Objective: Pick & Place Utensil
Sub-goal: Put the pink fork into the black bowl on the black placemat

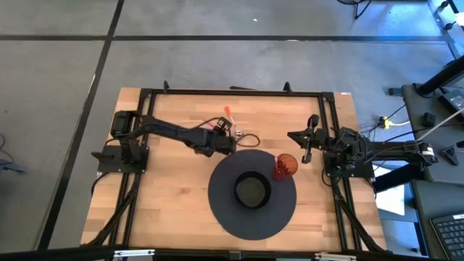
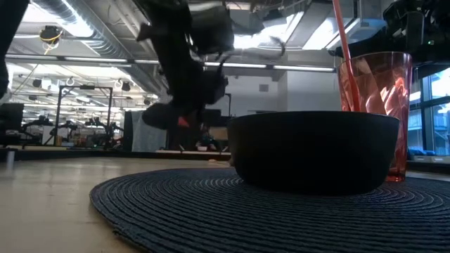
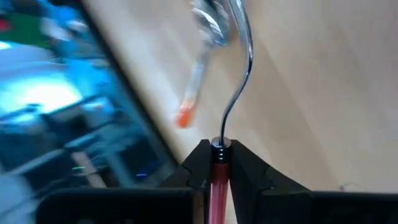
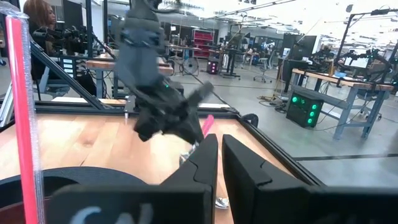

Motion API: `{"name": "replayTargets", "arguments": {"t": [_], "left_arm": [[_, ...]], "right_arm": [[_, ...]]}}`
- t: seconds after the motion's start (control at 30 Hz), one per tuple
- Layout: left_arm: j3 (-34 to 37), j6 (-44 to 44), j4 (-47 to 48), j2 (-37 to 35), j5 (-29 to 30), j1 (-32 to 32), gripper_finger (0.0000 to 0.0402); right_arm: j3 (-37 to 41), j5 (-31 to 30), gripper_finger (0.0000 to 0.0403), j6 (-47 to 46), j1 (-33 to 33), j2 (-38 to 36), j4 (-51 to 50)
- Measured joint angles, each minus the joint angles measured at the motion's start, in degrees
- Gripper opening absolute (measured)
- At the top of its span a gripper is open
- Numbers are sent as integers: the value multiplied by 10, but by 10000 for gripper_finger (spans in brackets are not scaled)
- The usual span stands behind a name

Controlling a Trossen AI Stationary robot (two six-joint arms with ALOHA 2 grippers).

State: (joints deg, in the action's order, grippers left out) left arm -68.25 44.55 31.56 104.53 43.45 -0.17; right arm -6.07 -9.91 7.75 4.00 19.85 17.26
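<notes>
My left gripper [image 1: 222,140] hovers over the wooden table just beyond the round dark placemat [image 1: 223,212], shut on a utensil [image 3: 239,74] with a red handle and a bent metal neck. A black bowl [image 1: 252,190] sits at the mat's centre. A red tumbler [image 1: 285,167] stands on the mat's right part with a red stick [image 2: 341,49] upright in it. A thin orange-tipped utensil [image 1: 227,111] lies flat on the table farther back. My right gripper [image 1: 307,148] waits shut to the right of the tumbler, touching nothing. My left gripper pinches the utensil's red handle [image 3: 217,180] between its two fingers, right where the handle meets the metal neck [image 3: 222,144]. The handle runs along the fingers, and the neck and head stick out ahead of them. Whether the head touches the table I cannot tell.
A black frame [image 1: 217,92] rims the table. Bare wood lies to the left of the mat and along the far side. The bowl [image 2: 313,151] and tumbler [image 2: 376,105] stand close together. A person [image 4: 40,18] sits in the room beyond the table.
</notes>
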Motion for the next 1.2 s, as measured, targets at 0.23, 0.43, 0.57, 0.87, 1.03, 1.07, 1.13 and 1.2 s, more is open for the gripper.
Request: {"name": "replayTargets", "arguments": {"t": [0.23,0.43,0.57,0.87,1.03,1.07,1.13,1.2], "left_arm": [[-1,67,-26,-16,102,-83,27],[-1,114,-61,-15,132,-134,27],[-1,148,-94,-15,143,-157,27],[-1,239,-214,-15,135,-185,27],[-1,287,-269,-15,134,-189,27],[-1,293,-273,-15,131,-190,27],[-1,302,-273,-15,120,-192,27],[-1,310,-272,-15,109,-195,27]], "right_arm": [[0,0,26,-2,0,0,0],[0,0,26,-2,0,0,0],[0,0,26,-2,0,0,0],[0,0,26,-2,0,0,0],[0,0,26,-2,0,0,0],[0,0,26,-2,0,0,0],[0,0,26,-2,0,0,0],[0,0,26,-2,0,0,0]]}}
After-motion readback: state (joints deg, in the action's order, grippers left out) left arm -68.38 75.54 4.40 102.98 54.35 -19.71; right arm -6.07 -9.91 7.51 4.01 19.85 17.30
